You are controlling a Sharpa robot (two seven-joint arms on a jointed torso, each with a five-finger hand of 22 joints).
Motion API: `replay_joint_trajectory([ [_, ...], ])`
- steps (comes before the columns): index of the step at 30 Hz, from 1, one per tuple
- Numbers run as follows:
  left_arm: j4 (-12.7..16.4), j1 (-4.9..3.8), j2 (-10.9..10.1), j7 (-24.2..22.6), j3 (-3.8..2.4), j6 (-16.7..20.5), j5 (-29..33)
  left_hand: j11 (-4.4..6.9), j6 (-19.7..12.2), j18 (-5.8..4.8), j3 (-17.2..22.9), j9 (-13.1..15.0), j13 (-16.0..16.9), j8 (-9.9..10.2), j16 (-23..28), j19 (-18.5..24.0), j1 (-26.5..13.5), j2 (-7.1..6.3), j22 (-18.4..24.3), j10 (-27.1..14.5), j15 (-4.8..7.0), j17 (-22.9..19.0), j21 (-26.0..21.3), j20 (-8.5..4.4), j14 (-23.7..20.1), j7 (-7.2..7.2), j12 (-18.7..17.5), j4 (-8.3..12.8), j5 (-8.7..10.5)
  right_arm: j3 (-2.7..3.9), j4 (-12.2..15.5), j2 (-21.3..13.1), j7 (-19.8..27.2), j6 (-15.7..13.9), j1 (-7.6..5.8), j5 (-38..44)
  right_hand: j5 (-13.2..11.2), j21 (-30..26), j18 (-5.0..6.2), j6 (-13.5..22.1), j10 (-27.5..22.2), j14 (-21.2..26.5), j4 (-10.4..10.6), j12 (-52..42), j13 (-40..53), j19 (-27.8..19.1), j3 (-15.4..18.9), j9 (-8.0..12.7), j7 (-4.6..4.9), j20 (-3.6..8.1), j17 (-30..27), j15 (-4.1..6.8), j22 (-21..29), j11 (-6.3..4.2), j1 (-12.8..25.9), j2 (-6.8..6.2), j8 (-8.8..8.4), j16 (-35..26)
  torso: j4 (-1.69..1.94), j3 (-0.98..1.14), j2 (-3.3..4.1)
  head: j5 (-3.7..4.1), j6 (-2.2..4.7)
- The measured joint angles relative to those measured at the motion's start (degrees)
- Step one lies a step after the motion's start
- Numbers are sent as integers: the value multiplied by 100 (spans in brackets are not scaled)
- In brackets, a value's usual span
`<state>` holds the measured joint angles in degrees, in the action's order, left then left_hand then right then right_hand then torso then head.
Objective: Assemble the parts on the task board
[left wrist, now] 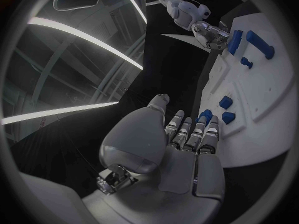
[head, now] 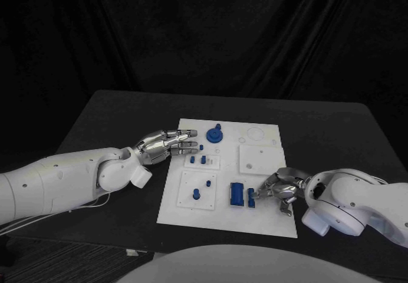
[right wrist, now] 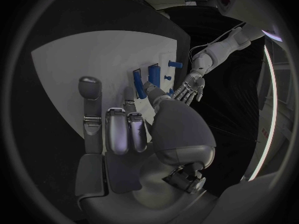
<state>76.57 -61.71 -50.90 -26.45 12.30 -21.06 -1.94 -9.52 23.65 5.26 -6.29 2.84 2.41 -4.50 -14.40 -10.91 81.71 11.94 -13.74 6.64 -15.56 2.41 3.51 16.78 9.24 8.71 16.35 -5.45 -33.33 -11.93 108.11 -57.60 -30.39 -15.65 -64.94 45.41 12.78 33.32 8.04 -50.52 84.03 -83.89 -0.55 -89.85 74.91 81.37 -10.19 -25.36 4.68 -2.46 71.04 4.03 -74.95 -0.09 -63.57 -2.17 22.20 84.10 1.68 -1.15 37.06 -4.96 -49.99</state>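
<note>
My left hand (head: 163, 145) lies at the left edge of the flat white task board (head: 263, 221), fingers (left wrist: 189, 132) held straight and close together with nothing between them, their tips reaching over the board's edge toward a small blue part (left wrist: 205, 115) that sits just beyond them; I cannot tell whether they touch it. My right hand (head: 282, 187) rests at the board's right side, near its front, with some fingers curled in toward the palm and one stretched out flat (right wrist: 89, 104) over the white surface; its fingertips come close to a narrow upright blue piece (head: 251, 197), and I cannot tell whether anything is pinched there. Just beside that piece, on the side nearer my left arm, stands a larger blue rectangular block (head: 236, 194). Farther left, on a raised white square panel (head: 184, 199), stand two small blue pegs (head: 207, 184). Above them, on a smaller panel near my left fingertips, sit two short blue studs (head: 198, 159). At the board's far end rests a round blue disc with a knob on top (head: 214, 135), close to the tips of my left fingers. The board lies in the middle of a dark matte table (head: 102, 118), with my white arms coming in from either side.
</note>
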Motion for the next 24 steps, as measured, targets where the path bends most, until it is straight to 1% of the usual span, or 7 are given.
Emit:
replay_joint_trajectory([
  [3, 4, 1, -8, 0, 0, 0, 0, 0, 0, 0, 0, 0, 0, 0, 0, 0, 0, 0, 0, 0, 0, 0, 0, 0, 0, 0, 0, 0, 0, 0, 113, -111, 252, -184, 0, 407, -40, 159, 0, 101, 0, 0, 95, 0, 0, 0, 129, -67, 2, 0, 64, 0, 0, 0, 0, 0, 145, 27, 0, 0, 0, -10, 0],
  [8, 8, 1, -26, -2, 0, 0, 0, 0, 0, 0, 16, 0, 0, 0, 0, 0, 0, 0, 0, 0, 0, 0, 0, 0, 0, 0, 0, 16, 0, 0, 292, -309, 923, -650, 0, 1286, -85, 544, 0, 322, -7, -7, 231, 0, 0, 95, 264, -27, 44, 10, 199, -7, 1, 16, 0, 0, 159, 88, -1, 1, -1, -16, 0],
  [11, 10, 1, -32, -6, 0, 1, 0, 0, 0, 0, 17, 0, 0, -22, 0, 0, 0, 0, 0, 0, 0, 0, 0, 0, 0, 0, 0, 16, 0, 2, 338, -388, 1431, -920, 0, 1871, -162, 747, -1, 501, -6, -12, 341, 0, -1, 135, 352, 155, 96, -31, 343, -54, 1, 77, 0, 0, -45, 136, -1, 1, -1, -8, 0],
  [15, 15, 2, -34, -8, 0, 1, 0, 0, 0, 0, 16, 0, 0, -22, 0, 0, 0, 0, 0, 0, 0, 0, 0, 0, 0, 0, 0, 16, 0, 3, 341, -430, 1938, -1074, 0, 2460, -333, 906, -1, 589, -9, -15, 576, 0, 4, 155, 460, 489, 107, -10, 391, -57, 1, 69, -132, -55, -378, 177, -1, 1, -2, -7, 0],
  [18, 20, 2, -38, -10, 0, 2, 0, -4, 0, 0, 16, 0, 0, -22, -10, -12, 0, 0, 0, 4, 0, 1, 10, 1, 0, 0, 0, 16, 0, 2, 307, -434, 2305, -1089, 1, 2968, -379, 906, -1, 580, -6, -12, 796, 0, 4, 176, 541, 785, 92, 10, 391, -27, 1, 26, -312, -85, -635, 177, -1, 1, -2, -3, 0],
  [21, 24, 2, -42, -14, 0, 3, 0, -21, 0, 0, 16, 0, 0, -22, -23, -43, 0, 0, 0, 21, 0, 5, 23, 0, 0, 0, 0, 16, 0, 3, 266, -436, 2545, -1041, 32, 3415, -413, 934, -1, 560, -8, -16, 913, 0, 4, 191, 592, 933, 72, 26, 391, -13, 2, -13, -356, -130, -752, 199, -1, 1, -2, -2, 0],
  [24, 32, 2, -48, -24, 0, 3, 0, -21, 11, 0, 16, 0, 0, -22, -23, -43, 0, 0, 0, 21, 0, 5, 23, 0, 0, 11, 0, 16, 0, 2, 228, -441, 2690, -919, 98, 3810, -446, 991, 0, 479, 0, -7, 1040, 0, 3, 197, 638, 1050, -9, 31, 391, 18, 2, -44, -408, -182, -841, 199, -1, 1, -2, -8, 0],
])
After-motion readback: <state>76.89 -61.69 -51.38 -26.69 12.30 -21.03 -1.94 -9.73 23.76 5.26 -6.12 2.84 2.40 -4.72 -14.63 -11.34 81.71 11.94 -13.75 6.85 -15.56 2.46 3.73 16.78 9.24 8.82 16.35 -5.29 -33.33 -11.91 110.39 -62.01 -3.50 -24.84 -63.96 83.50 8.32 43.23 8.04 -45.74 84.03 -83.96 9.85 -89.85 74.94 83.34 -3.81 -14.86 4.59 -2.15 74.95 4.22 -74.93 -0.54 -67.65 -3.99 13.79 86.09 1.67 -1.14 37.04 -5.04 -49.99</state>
